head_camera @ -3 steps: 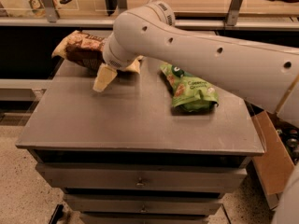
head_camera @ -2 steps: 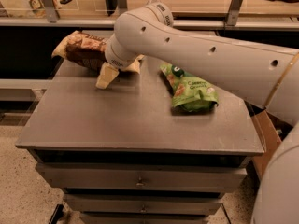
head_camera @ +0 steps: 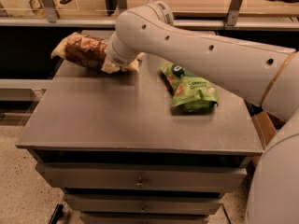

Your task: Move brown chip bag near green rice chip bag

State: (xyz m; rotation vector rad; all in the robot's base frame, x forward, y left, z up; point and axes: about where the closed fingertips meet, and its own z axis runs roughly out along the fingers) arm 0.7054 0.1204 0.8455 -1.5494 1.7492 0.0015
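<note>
The long puffy dark-brown chip bag [head_camera: 81, 50], lying at the grey metal worktop's [head_camera: 117, 120] far left, well apart from the bright green crinkly rice chip bag [head_camera: 191, 88], is met by the pincer [head_camera: 113, 67], whose hold cannot be told, so the bag may be shoved off the rear edge if it is not truly gripped.

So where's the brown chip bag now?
Camera view: the brown chip bag is at the far-left corner of the table, the gripper at its right end; the green rice chip bag sits apart, further right.
</note>
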